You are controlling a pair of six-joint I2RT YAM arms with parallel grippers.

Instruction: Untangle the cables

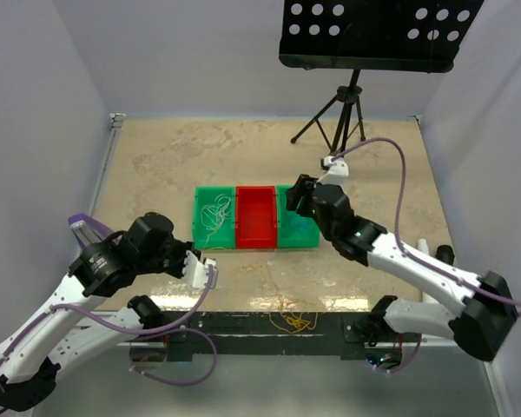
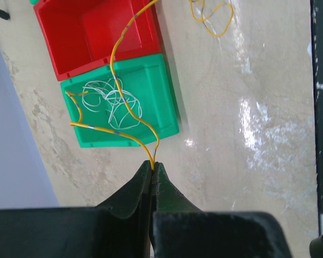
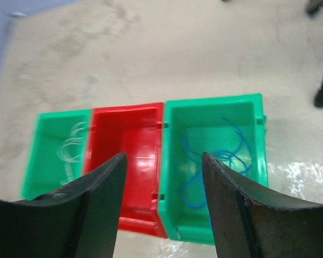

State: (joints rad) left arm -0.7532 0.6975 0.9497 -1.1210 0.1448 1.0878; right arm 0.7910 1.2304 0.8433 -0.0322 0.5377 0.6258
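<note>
My left gripper [image 2: 152, 163] is shut on an orange-yellow cable [image 2: 117, 54], pinched at the fingertips. The cable loops up over the left green bin [image 2: 161, 88] and across the red bin [image 2: 70, 27]. A whitish cable [image 2: 116, 105] lies coiled in that green bin. More orange-yellow cable [image 1: 293, 320] lies tangled at the table's front edge. My right gripper [image 3: 162, 156] is open and empty, hovering above the bins. Under it a pale blue cable [image 3: 226, 157] lies in the right green bin [image 3: 212, 110]. The red bin [image 3: 130, 145] holds nothing.
The three bins [image 1: 254, 215] stand side by side mid-table. A black tripod [image 1: 343, 113] with a perforated black plate [image 1: 373, 30] stands at the back right. White walls close in the left, right and back sides. A black bar [image 1: 243, 323] runs along the front edge.
</note>
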